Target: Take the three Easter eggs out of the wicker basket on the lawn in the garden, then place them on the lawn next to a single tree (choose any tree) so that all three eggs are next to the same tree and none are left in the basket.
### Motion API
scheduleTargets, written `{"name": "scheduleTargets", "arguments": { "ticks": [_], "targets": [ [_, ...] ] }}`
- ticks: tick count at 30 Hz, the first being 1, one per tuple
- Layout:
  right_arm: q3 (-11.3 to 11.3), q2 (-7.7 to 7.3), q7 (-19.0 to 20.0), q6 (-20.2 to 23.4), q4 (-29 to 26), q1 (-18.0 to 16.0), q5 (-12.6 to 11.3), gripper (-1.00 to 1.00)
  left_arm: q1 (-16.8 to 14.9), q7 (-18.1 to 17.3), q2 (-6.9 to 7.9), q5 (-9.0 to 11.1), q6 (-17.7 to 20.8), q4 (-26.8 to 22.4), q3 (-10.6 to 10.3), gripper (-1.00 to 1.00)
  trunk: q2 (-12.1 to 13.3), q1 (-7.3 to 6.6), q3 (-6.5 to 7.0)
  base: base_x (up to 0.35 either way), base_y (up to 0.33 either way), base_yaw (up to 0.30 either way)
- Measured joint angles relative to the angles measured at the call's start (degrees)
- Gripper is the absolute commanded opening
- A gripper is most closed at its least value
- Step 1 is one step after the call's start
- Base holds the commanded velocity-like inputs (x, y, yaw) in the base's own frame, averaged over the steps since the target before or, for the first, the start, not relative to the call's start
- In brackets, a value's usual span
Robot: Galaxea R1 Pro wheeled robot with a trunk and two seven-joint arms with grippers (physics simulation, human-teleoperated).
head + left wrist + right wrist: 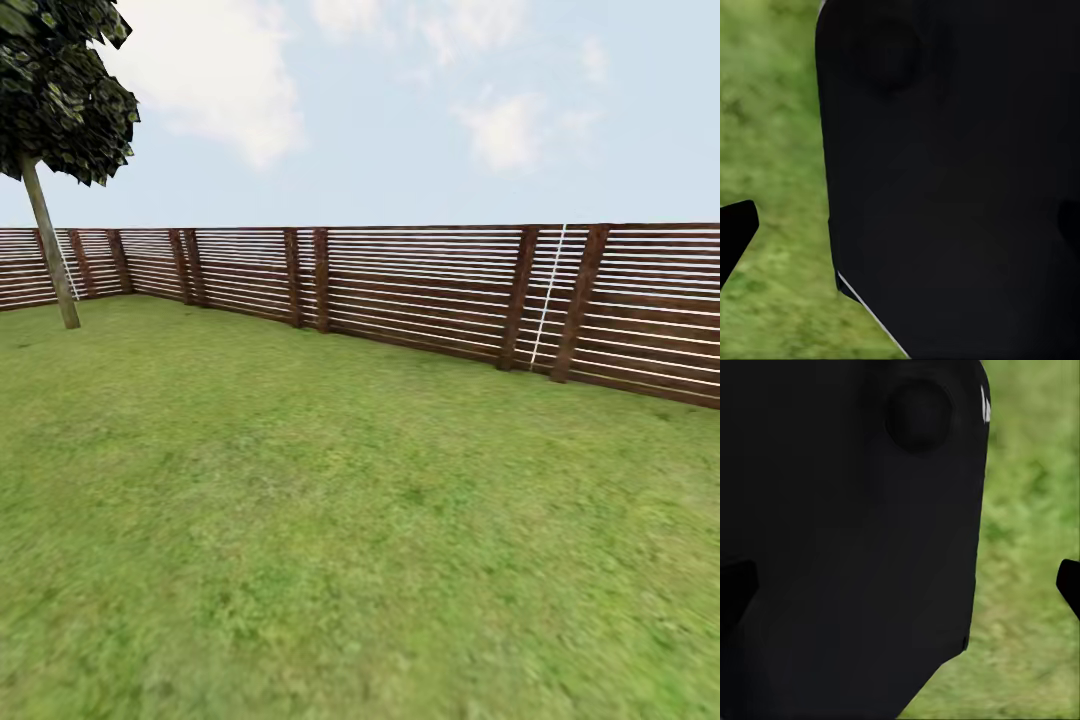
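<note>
So from the head camera we're looking across a wide stretch of mottled green grass lawn (330, 540) toward a brown horizontal-slat wooden fence (420, 290) that runs along the back of the garden and turns a corner at the far left. Up in the left corner stands a tree with a thin pale trunk and dark angular speckled leaves (50, 250), its trunk leaning a bit and planted in the grass just in front of the fence. Blue sky with a few white clouds (240, 90) above.

On the left wrist camera we get a big black robot body part (952, 180) blocking most of the frame, with grass beside it and one black fingertip (735, 232) of the left gripper poking in at the edge. Same deal on the right wrist: black bulk (847, 540), grass, and dark fingertips (1069, 585) at both edges. Both grippers look spread, not pressed together.
</note>
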Motion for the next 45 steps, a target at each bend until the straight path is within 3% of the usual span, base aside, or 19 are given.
{"name": "scheduleTargets", "arguments": {
  "ticks": [4, 14, 45],
  "targets": [
    [-0.32, -1.17, -0.18, 0.06, 0.89, 0.16, -0.24, 1.0, -0.3, 0.69, 0.56, -0.09, 1.16, -0.26, -0.12, 1.0, 0.01, 0.0, 0.02, 0.0, 0.0, 0.0],
    [-0.28, -1.37, -0.03, 0.02, 1.19, 0.17, -0.16, 1.0, -0.33, 0.72, 1.0, 0.02, 1.26, -0.33, 0.03, 1.0, 0.01, 0.01, 0.02, 0.0, 0.0, -0.037],
    [-0.06, -1.32, 0.08, -0.16, 2.0, 0.15, -0.16, 1.0, -0.35, 0.72, 1.41, 0.07, 1.11, -0.38, 0.0, 1.0, 0.01, 0.01, 0.02, 0.0, 0.0, -0.271]
  ]
}}
